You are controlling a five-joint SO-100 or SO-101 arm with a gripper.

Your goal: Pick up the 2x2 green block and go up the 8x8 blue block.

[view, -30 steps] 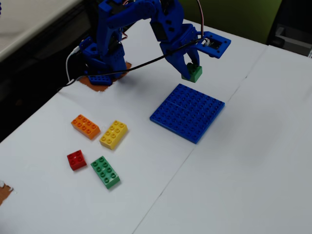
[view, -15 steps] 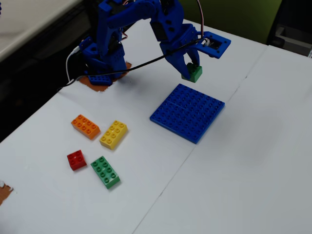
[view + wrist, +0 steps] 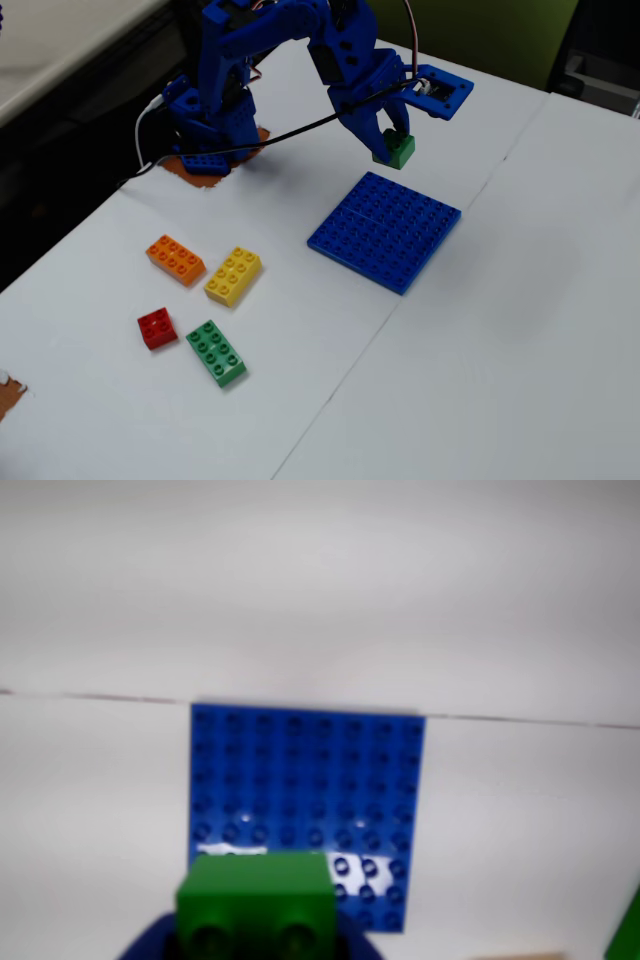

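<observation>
no legible markings. gripper clamped on green block, held clear above the table at the far edge of the blue plate.

- We are seeing an orange eight-stud brick lying flat on the white table at the left of the fixed view.
- We are seeing a yellow eight-stud brick sitting just beside the orange one, to its right, the two apart.
- We are seeing a small red four-stud brick resting below them, nearer the camera.
- We are seeing a longer light-green eight-stud brick lying just right of the red one, angled.
- We are noticing a thin seam running diagonally across the table.
- We are seeing a brown patch showing at the table's left edge.
- We are seeing a yellow-green wall standing behind the table.
</observation>
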